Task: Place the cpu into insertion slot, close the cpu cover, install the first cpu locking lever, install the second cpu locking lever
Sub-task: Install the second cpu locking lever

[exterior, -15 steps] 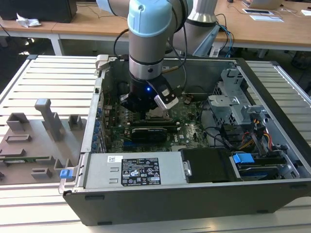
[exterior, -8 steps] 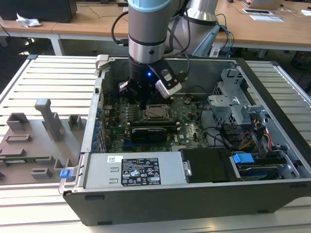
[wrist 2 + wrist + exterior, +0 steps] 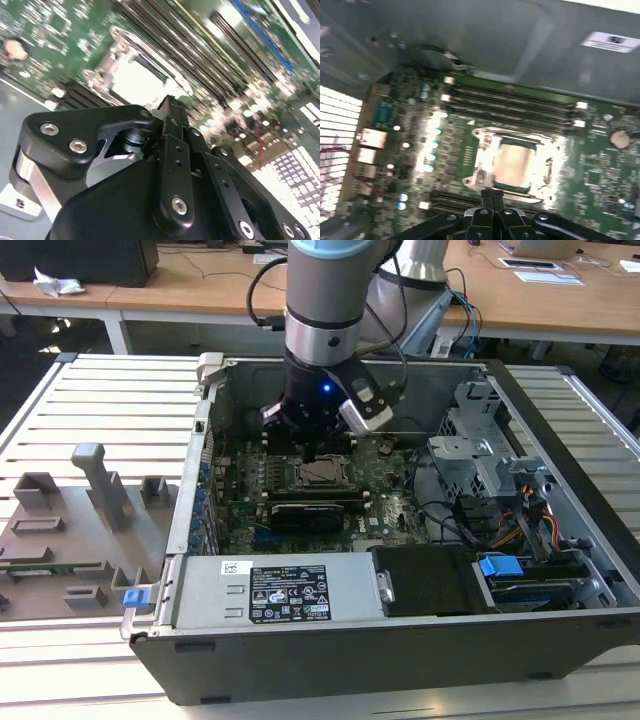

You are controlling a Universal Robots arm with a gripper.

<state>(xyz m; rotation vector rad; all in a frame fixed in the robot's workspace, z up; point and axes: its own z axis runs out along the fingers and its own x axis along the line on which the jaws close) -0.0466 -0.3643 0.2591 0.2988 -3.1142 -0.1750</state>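
Note:
The cpu (image 3: 512, 162) lies flat on the green motherboard, its silver-grey top facing up; it also appears as a pale square (image 3: 137, 82) in the second wrist view and as a small square (image 3: 320, 473) mid-board in the exterior view. The cpu cover (image 3: 485, 147) sits as a silver frame around the chip and looks flat. The insertion slot is hidden beneath chip and cover. I cannot make out how the locking levers stand. My gripper (image 3: 493, 192) (image 3: 168, 102) (image 3: 312, 452) hovers just above the socket's edge, shut, with nothing held.
The open computer case (image 3: 200, 490) walls in the board. A grey power supply (image 3: 270, 592) lies at the front, a drive cage (image 3: 480, 455) on the exterior view's right, a long black card (image 3: 310, 512) in front of the socket. Memory slots (image 3: 515, 100) run beside it.

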